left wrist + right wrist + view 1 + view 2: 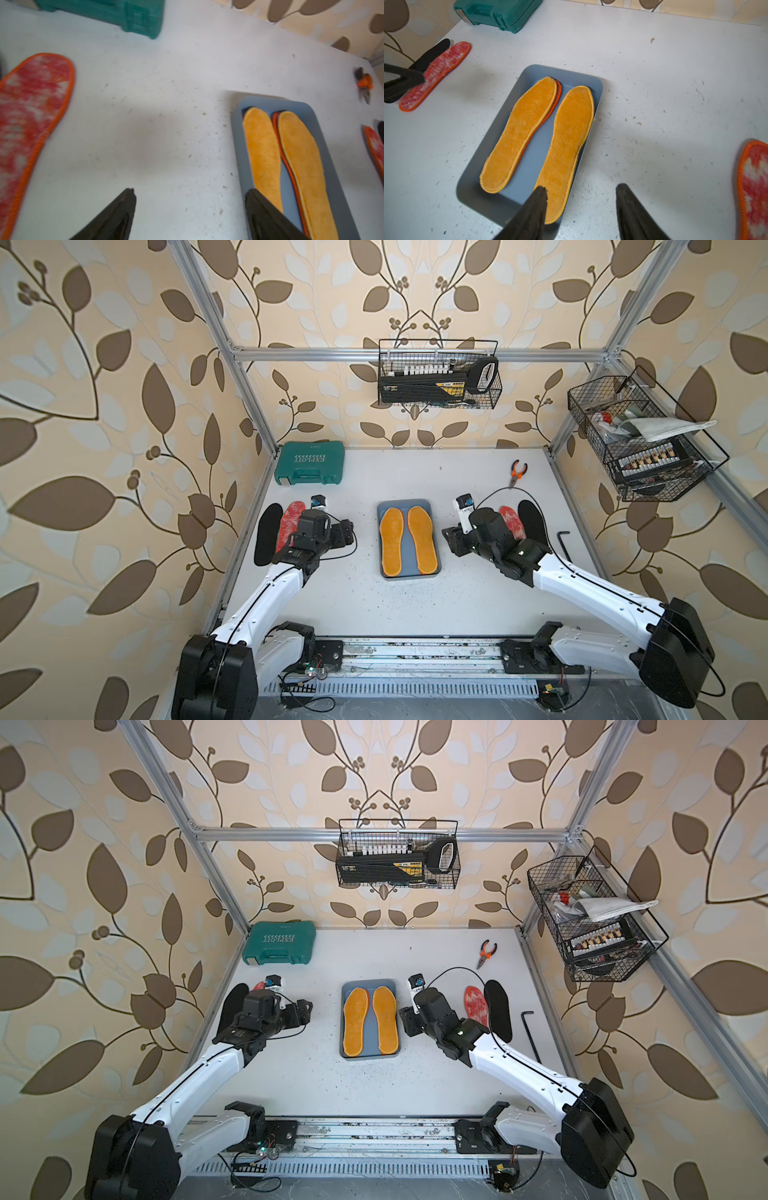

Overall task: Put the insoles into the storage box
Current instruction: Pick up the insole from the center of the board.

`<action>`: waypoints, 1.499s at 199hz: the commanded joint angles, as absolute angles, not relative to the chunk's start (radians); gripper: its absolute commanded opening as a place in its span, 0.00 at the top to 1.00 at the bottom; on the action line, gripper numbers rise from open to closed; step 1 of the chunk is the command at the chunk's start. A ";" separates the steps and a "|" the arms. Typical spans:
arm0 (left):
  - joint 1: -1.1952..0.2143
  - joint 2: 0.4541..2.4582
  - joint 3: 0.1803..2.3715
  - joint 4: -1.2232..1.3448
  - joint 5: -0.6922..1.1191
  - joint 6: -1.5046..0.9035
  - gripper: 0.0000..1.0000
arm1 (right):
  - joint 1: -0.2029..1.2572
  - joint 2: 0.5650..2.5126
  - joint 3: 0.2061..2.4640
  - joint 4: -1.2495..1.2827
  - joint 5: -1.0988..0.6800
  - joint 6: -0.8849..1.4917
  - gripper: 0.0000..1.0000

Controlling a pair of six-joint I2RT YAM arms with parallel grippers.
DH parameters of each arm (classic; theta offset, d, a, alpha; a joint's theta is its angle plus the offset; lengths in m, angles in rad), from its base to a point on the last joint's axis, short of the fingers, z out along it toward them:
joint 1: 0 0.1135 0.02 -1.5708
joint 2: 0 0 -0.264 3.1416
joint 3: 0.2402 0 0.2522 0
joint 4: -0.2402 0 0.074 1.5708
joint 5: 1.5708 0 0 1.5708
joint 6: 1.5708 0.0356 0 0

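Note:
The blue-grey storage box (409,573) lies mid-table with two mustard-yellow insoles (392,541) (422,539) side by side in it; an orange-edged insole (558,93) peeks out beneath one. On the left a black insole (267,535) and a red-white mottled insole (289,522) lie on the table, partly under my left arm. Another red one (512,522) and black one (533,522) lie on the right. My left gripper (191,191) is open over bare table left of the box. My right gripper (581,186) is open at the box's right edge, holding nothing.
A green tool case (311,462) sits at the back left. Orange-handled pliers (517,472) lie at the back right and a black hex key (565,545) near the right edge. Wire baskets (438,377) (640,439) hang on the frame above the table.

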State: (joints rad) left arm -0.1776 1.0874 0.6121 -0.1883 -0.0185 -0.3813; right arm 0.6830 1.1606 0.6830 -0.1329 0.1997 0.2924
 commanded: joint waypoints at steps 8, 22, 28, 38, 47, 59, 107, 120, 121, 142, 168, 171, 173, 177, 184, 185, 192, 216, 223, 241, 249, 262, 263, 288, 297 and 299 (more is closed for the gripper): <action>-0.100 1.232 0.764 -0.331 -0.098 -0.408 0.12 | 0.704 1.201 0.584 0.053 0.235 0.269 0.44; -0.020 1.287 0.786 -0.317 -0.064 -0.411 0.12 | 0.718 1.209 0.608 0.034 0.245 0.268 0.43; 0.017 1.307 0.790 -0.303 -0.040 -0.411 0.12 | 0.731 1.207 0.608 0.040 0.253 0.268 0.43; 0.080 1.342 0.808 -0.286 0.000 -0.405 0.12 | 0.736 1.199 0.601 0.052 0.259 0.265 0.43; 0.128 1.380 0.834 -0.288 0.009 -0.400 0.12 | 0.739 1.190 0.592 0.058 0.269 0.265 0.42; 0.188 1.432 0.876 -0.301 0.039 -0.390 0.12 | 0.739 1.172 0.582 0.059 0.291 0.269 0.42; 0.299 1.685 1.035 -0.379 0.185 -0.374 0.22 | 0.739 1.067 0.524 0.105 0.319 0.276 0.40; 0.300 1.719 1.055 -0.387 0.220 -0.368 0.25 | 0.739 1.039 0.507 0.118 0.331 0.277 0.40; 0.300 1.722 1.056 -0.389 0.223 -0.368 0.25 | 0.738 1.037 0.506 0.120 0.332 0.277 0.40; 0.295 1.733 1.041 -0.367 0.280 -0.378 0.27 | 0.738 1.008 0.486 0.132 0.353 0.278 0.39; 0.284 1.733 1.004 -0.349 0.311 -0.405 0.27 | 0.739 0.986 0.480 0.130 0.368 0.281 0.39; 0.282 1.732 0.996 -0.343 0.318 -0.410 0.27 | 0.739 0.984 0.479 0.130 0.368 0.281 0.39; 0.280 1.731 0.993 -0.340 0.325 -0.411 0.27 | 0.739 0.981 0.478 0.130 0.367 0.282 0.39; 0.277 1.728 0.985 -0.335 0.335 -0.417 0.27 | 0.739 0.976 0.476 0.131 0.366 0.282 0.39; 0.271 1.721 0.970 -0.327 0.345 -0.431 0.27 | 0.739 0.964 0.471 0.136 0.360 0.281 0.39; 0.269 1.720 0.969 -0.324 0.348 -0.433 0.27 | 0.739 0.962 0.470 0.136 0.359 0.281 0.39; 0.256 1.710 0.951 -0.313 0.360 -0.443 0.27 | 0.739 0.950 0.463 0.144 0.359 0.280 0.39; 0.209 1.657 0.892 -0.274 0.361 -0.499 0.27 | 0.739 0.916 0.437 0.164 0.382 0.279 0.39; 0.187 1.633 0.857 -0.231 0.378 -0.529 0.27 | 0.739 0.909 0.431 0.168 0.383 0.276 0.39; 0.108 1.562 0.759 -0.127 0.368 -0.636 0.27 | 0.738 0.904 0.423 0.179 0.383 0.274 0.39; 0.061 1.523 0.712 -0.082 0.338 -0.693 0.27 | 0.738 0.910 0.425 0.179 0.383 0.271 0.39; -0.024 1.459 0.636 -0.010 0.283 -0.771 0.27 | 0.738 0.928 0.430 0.186 0.375 0.268 0.38; -0.030 1.456 0.632 -0.006 0.280 -0.777 0.27 | 0.739 0.929 0.430 0.186 0.374 0.267 0.38; -0.148 1.362 0.593 0.031 0.213 -0.863 0.25 | 0.739 0.992 0.459 0.180 0.335 0.259 0.38; -0.161 1.337 0.603 0.003 0.197 -0.869 0.24 | 0.739 1.015 0.470 0.181 0.316 0.255 0.37; -0.162 1.332 0.606 -0.002 0.195 -0.870 0.24 | 0.739 1.020 0.472 0.180 0.310 0.254 0.37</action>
State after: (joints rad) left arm -0.1307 1.4055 0.5983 -0.0399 0.2729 -0.7605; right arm 0.7357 0.9726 0.4377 0.1703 0.3538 0.2733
